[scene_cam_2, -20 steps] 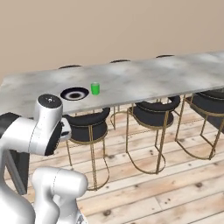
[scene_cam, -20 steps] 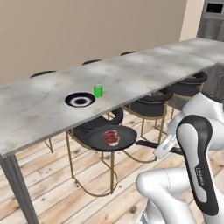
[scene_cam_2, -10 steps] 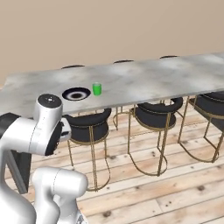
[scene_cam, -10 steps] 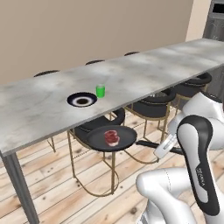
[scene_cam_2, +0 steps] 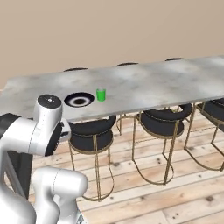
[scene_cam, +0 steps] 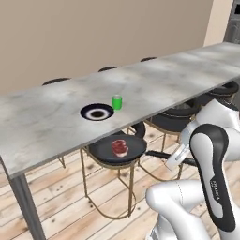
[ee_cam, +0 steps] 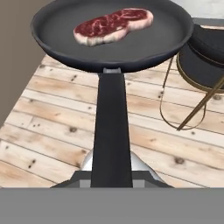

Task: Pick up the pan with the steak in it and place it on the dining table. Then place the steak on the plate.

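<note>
Left base view: dining table (scene_cam: 56, 117) stretches wide, the plate (scene_cam: 97, 112) waiting on it. The pan (scene_cam: 117, 149) hangs higher than the table edge, over a stool, so it wants no lifting before going across. Steak (scene_cam: 119, 147) sits inside. The gripper (scene_cam: 174, 159) is clamped on the pan's handle.

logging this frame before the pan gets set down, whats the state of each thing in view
pan: held by its handle, level, off the table, in front of its edge
steak: lying in the pan
plate: on the dining table, nothing on it
green cup: upright on the table beside the plate
end effector: shut on the pan handle
</note>
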{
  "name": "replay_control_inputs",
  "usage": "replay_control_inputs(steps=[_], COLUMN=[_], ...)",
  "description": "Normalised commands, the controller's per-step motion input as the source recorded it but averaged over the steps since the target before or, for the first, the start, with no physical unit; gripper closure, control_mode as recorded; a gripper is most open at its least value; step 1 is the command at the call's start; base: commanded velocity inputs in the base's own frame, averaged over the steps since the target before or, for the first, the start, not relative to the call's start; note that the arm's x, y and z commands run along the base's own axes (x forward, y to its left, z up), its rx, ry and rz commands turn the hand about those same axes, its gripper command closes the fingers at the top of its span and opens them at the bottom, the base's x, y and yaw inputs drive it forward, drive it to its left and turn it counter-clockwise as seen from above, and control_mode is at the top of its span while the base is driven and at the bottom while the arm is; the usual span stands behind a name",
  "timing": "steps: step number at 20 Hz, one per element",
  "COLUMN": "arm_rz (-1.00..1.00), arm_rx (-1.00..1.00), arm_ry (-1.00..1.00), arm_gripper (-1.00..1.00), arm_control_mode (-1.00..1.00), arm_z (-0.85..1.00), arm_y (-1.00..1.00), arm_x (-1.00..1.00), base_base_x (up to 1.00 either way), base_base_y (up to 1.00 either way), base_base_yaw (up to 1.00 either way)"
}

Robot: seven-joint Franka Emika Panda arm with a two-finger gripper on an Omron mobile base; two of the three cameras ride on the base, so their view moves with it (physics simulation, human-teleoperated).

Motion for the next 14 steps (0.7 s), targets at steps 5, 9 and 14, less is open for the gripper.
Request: replay_control_inputs(steps=[5, 9, 14], arm_rz=[0.0, 0.0, 0.0], arm_rx=[0.0, 0.0, 0.0], arm_ry=[0.0, 0.0, 0.0], arm_gripper=[1.0, 1.0, 1.0], arm_control_mode=[1.0, 1.0, 1.0], arm_z=[0.0, 0.0, 0.0], arm_y=[0.0, 0.0, 0.0], arm_x=[0.0, 0.0, 0.0], base_base_x=[0.57, 0.61, 0.6], base_base_y=[0.42, 0.23, 0.2], base_base_yaw=[0.04, 0.08, 0.08])
